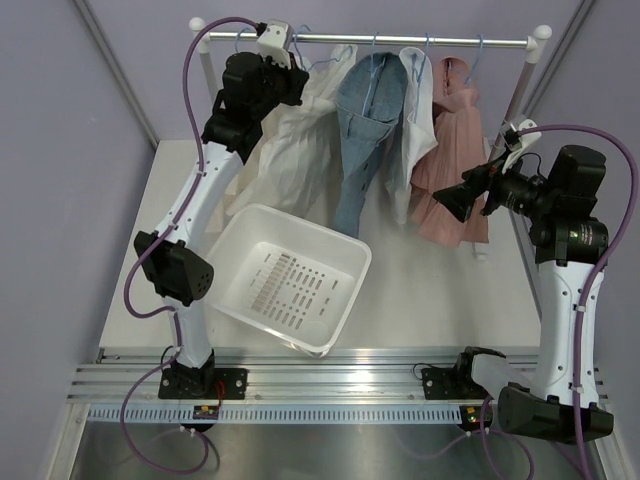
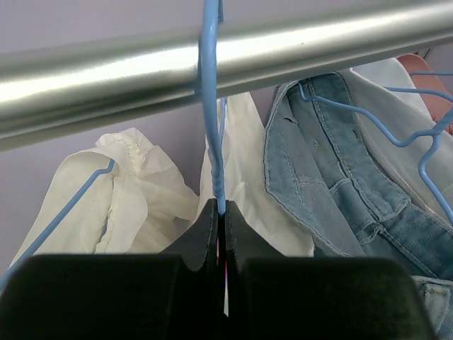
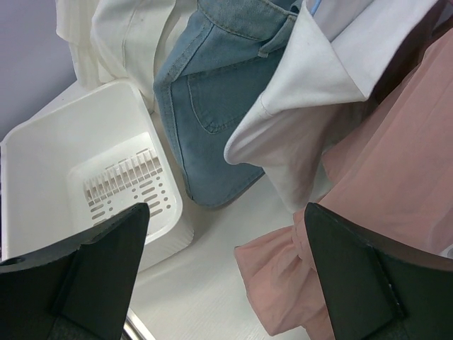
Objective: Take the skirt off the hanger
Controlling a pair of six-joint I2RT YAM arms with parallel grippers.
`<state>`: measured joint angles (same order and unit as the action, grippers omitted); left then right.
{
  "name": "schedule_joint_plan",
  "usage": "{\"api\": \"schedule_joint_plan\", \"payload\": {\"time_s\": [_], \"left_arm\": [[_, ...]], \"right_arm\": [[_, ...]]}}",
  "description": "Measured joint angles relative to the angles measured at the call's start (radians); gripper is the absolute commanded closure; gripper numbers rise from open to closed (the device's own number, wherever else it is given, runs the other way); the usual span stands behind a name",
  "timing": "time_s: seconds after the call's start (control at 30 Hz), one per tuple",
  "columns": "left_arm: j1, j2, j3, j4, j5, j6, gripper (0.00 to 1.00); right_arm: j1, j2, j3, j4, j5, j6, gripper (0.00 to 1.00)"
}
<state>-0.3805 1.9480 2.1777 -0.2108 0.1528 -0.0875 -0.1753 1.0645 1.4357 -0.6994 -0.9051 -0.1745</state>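
Reaching up to the left end of the rail (image 2: 318, 42), the left arm stands nearly straight. The left gripper (image 2: 221, 209) is pinched on the twisted neck of a blue hanger (image 2: 212, 142), just under the bar. The white skirt (image 2: 134, 191) hangs on that hanger, second from the left on the rail, beside a denim garment (image 1: 365, 120). The right arm rises from its base with the elbow bent. The right gripper (image 1: 450, 203) points left at a pink garment (image 1: 455, 130), fingers spread wide and touching nothing. From above, the left forearm covers part of the skirt. In the left wrist view the fingers hide the hanger's shoulders. A white basket (image 1: 240, 235) sits on the table (image 1: 430, 290) below. Marks on the arm bases are too small to read.
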Motion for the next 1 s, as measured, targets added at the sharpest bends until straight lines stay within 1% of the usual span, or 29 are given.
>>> {"api": "schedule_joint_plan", "payload": {"time_s": [0.3,0.6,0.9,1.0], "left_arm": [[0.0,0.0,0.052,-0.021,0.0,0.009,1.0],[0.0,-0.032,0.048,-0.043,-0.003,0.022,1.0],[-0.002,-0.187,-0.084,-0.042,-0.003,0.036,1.0],[-0.005,-0.257,-0.164,-0.031,-0.002,0.04,1.0]], "right_arm": [[-0.005,0.0,0.0,0.0,-0.005,0.01,0.01],[-0.005,0.0,0.0,0.0,-0.006,0.015,0.01],[-0.006,-0.002,0.0,0.0,-0.033,0.013,0.0],[-0.007,-0.002,0.0,-0.001,-0.045,0.006,0.01]]}}
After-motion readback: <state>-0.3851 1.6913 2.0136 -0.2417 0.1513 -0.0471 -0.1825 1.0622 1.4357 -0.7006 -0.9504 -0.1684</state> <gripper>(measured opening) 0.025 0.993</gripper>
